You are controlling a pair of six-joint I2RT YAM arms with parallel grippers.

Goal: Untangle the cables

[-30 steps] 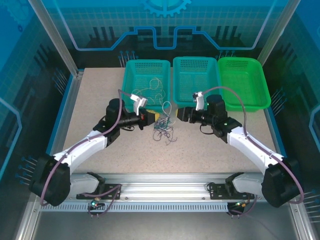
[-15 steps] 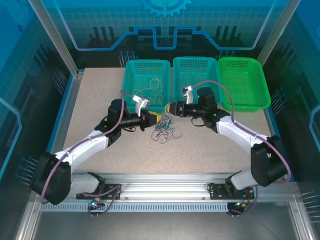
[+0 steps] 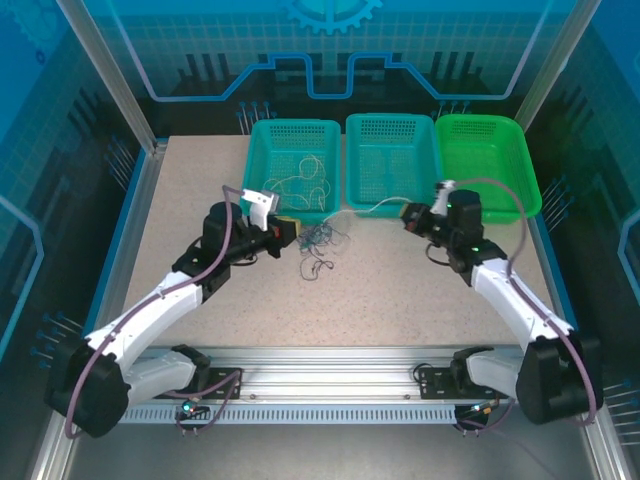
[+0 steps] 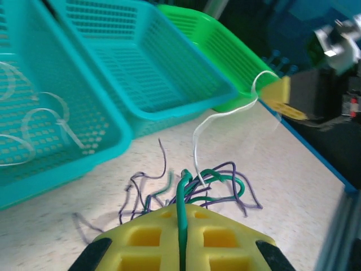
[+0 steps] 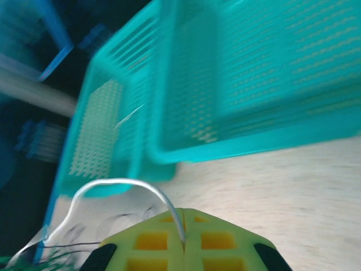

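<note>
Kim: Right tool [image 3: 408, 215] has swung away from the heap since a second ago. It was just beside the left tool and is now in front of the middle teal basket [image 3: 480, 122], pinching a pale strand [image 3: 375, 207] that it drew out with it.

Ravi: And the left tool [image 3: 292, 232]?

Kim: Clamped on a green strand [image 4: 181, 195], well above the table [image 3: 200, 200], right at the heap's left edge.

Ravi: So one anchors and one pulls. How should the pull go?

Kim: Slowly, I'd say, along the line the pale strand already takes, past the front of the middle teal basket [image 3: 390, 118]. There is slack in it yet, since it bends on its way across. If the heap starts to travel with it, ease off. A jerk would likely tighten a crossing, or slip so thin a wire out of the grip.

Ravi: Where are the cables?

Kim: The cables [image 3: 320, 240] hang in a small loose knot above the table, just in front of the left teal basket [image 3: 295, 124], between the tools but hard by the left one. They are thin, floppy and curly, with green loops and purple strands [image 4: 152, 186] crossing and loose ends sticking out. The pale one rises from the middle of the knot and ends in a small hook at the right tool. Other pale loops [image 3: 300, 180] lie inside the left teal basket.
</note>
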